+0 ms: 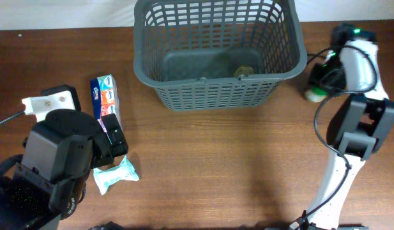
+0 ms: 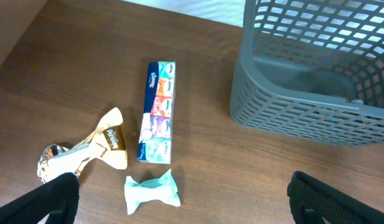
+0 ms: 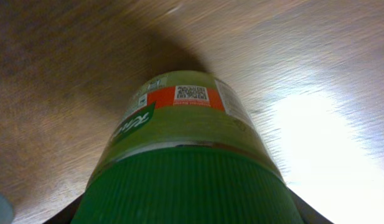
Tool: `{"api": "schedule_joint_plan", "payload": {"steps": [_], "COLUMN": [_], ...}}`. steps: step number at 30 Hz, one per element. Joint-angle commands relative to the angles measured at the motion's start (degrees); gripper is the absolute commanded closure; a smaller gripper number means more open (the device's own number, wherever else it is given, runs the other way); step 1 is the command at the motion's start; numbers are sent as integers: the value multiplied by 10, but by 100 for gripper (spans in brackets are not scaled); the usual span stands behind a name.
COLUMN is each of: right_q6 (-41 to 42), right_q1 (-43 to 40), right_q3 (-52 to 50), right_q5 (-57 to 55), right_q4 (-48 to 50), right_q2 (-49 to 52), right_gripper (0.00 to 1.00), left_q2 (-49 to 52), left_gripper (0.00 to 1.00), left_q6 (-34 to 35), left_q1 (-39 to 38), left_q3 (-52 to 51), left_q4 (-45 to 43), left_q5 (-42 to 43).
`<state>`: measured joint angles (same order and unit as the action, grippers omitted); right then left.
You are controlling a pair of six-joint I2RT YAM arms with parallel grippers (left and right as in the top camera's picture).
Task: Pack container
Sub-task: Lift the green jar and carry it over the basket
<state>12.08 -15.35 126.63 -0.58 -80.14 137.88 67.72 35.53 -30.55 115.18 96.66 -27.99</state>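
Wooden table (image 1: 235,166): jar (image 3: 179,155) hides the right gripper (image 1: 323,80) (state unclear, perhaps clamped); left gripper (image 2: 185,205) spread apart.

A can (image 1: 242,71) lies in the container (image 1: 216,96); a tissue pack (image 1: 106,99) lies left, a jar (image 1: 316,94) right of it.

Container (image 1: 216,51), far centre: top open, entry from above unobstructed. Floor bare except for a small tin can (image 1: 242,71) against the near wall, right of middle.

Table (image 1: 235,166), near centre and near right: bare wood, free passage up to the container's near wall.

Left side obstructed. Tissue pack (image 2: 157,112) lies lengthwise; a teal packet (image 2: 152,190) sits just near of it and a crumpled gold wrapper (image 2: 107,146) just to its left. Gaps between the three are narrow. An open strip separates the tissue pack from the container's left wall.

Right of container: green-lidded jar (image 1: 315,94) near the wall, right arm (image 1: 359,64) over it. Passage tight.
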Motion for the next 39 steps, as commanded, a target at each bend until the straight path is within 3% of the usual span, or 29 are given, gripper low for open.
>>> {"api": "schedule_joint_plan", "payload": {"steps": [1,10,16,24,32,39], "right_q6": [11,11,10,32,-3,-13], "right_q1": [-33,-69,-62,-11,129,247], "right_q3": [92,375,528,533,532,515], "right_q5": [-1,16,150,193,203,131], "right_q4": [-26,-157,-172,-165,-156,-136], "right_q2": [-12,-15,-48,-132,-151,-130], "right_gripper": [96,96,96,96,96,96], "left_q2": [1,1,1,1,1,1], "left_gripper": [0,0,0,0,0,0], "left_q6": [-9,-9,-9,-9,-9,-9], "left_q1": [3,3,3,3,3,3], "left_q3": [-1,-1,-1,-1,-1,-1], "left_q4": [0,0,0,0,0,0], "left_q5": [2,2,2,2,2,2]}}
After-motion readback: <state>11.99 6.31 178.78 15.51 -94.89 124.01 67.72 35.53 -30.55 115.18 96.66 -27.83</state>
